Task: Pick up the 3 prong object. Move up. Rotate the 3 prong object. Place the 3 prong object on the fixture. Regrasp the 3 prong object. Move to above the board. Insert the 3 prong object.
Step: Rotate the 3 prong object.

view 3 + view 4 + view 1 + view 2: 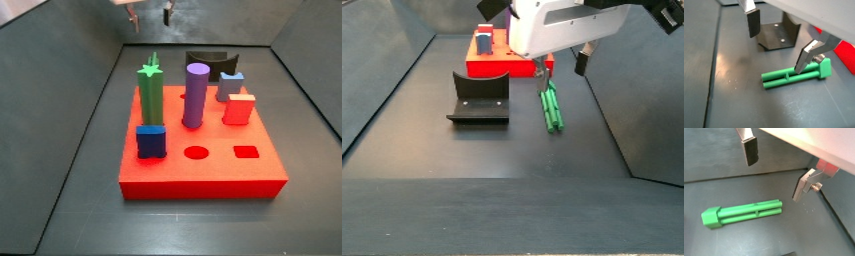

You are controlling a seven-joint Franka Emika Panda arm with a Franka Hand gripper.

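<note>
green three-pronged bar (743, 213) flat on dark floor | gripper (775, 171) above it, released, fingers spread | black notched fixture (480, 97) beside bar

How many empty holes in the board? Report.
2: round hole, square hole beside it, front edge; pegs may hide others. Gripper, jaws open, above the 3 prong object.

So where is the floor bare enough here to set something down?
Bare floor lies in front of the fixture and green bar, nearer the camera. It is crowded at the red board, and around the bar under the open tool.
</note>
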